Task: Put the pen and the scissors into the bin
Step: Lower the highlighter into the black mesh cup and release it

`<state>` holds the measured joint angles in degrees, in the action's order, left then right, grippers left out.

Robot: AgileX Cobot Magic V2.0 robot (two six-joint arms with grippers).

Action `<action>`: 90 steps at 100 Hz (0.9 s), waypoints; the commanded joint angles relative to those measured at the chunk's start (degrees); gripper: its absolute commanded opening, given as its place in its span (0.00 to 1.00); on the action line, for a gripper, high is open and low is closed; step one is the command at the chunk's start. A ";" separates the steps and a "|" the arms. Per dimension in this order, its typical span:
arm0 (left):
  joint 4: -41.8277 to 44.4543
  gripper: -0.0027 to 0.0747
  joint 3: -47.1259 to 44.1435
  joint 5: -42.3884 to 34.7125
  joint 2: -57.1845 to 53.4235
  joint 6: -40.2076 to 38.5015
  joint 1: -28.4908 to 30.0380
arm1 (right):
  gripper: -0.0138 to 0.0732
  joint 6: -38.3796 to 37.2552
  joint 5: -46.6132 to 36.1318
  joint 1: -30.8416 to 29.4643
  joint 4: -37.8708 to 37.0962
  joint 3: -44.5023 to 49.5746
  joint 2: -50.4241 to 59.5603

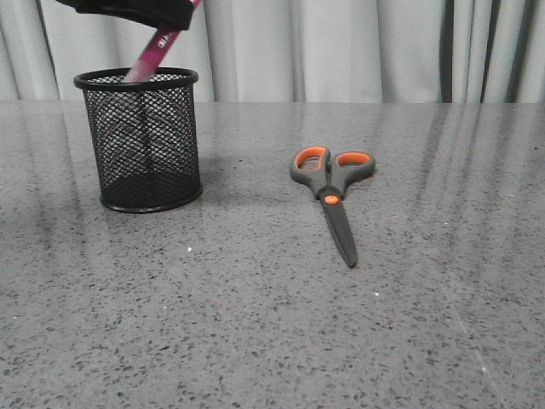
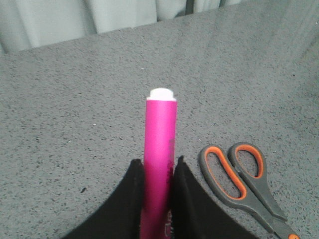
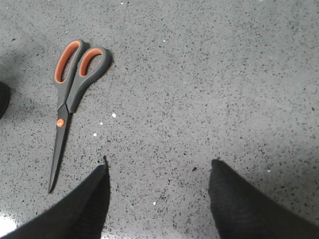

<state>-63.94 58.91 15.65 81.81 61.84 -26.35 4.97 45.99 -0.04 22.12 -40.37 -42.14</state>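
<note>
pen (image 1: 153, 53) tilted over bin (image 1: 146, 141) rim, left gripper (image 2: 158, 172) clamping.

No readable text, brand, number or sign anywhere. Only faint pale marks on the pen (image 2: 160, 164), low down between the left gripper's (image 2: 158, 199) fingers, too small and blurred to make out.

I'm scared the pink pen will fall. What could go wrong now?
1. The pen is tilted as it enters the bin. If the left hand lets go now, it might knock against the rim.
2. The light mesh bin could tip if the pen pushes its wall sideways.
3. The scissors lie flat on the table, so the open right hand may find them hard to pick up.
</note>
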 commanded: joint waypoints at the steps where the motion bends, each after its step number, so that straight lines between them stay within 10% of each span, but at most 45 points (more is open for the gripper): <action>1: -1.65 0.01 1.46 -2.38 -1.46 0.14 -0.89 | 0.61 0.46 -3.29 -0.30 1.03 -2.00 -0.22; 90: 1.12 0.04 1.46 -0.31 -1.46 0.14 -0.89 | 0.61 0.46 -3.29 -0.30 1.03 -2.00 -0.22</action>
<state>-62.13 58.91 15.71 82.02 61.96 -26.70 4.97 45.99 -0.04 22.12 -40.37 -42.14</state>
